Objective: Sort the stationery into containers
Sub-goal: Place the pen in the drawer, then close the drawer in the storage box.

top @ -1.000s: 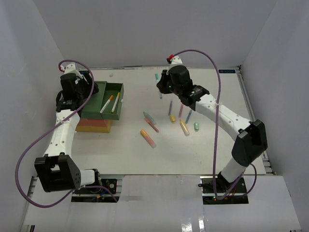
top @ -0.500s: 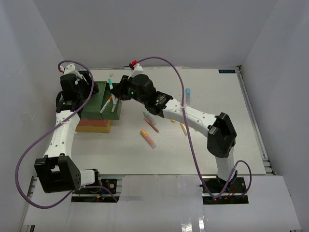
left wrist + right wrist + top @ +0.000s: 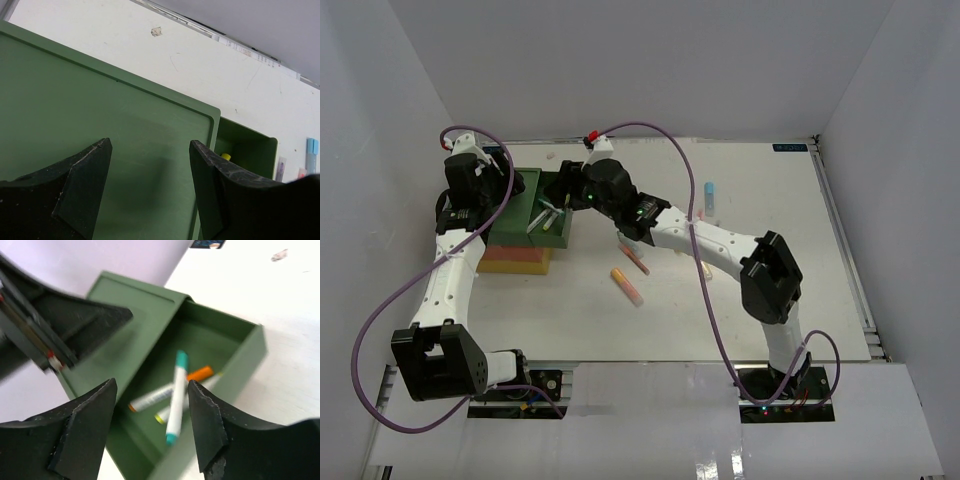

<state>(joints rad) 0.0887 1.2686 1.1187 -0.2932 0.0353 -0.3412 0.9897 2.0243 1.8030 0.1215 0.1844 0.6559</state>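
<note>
1. The open drawer [image 3: 239, 365] is located directly below the right claw [image 3: 150, 386], at the top of the stack of bins [image 3: 517, 258].
2. Three pens [image 3: 176, 395] are seen crossed inside that drawer, beneath the claw's fingers.
3. The stack's top surface [image 3: 100, 115] is located under the left claw [image 3: 150, 145], with the drawer ahead to its right.
4. Loose pens [image 3: 626, 285] are scattered on the table [image 3: 800, 200], to the right of the right claw in the top view.
</note>
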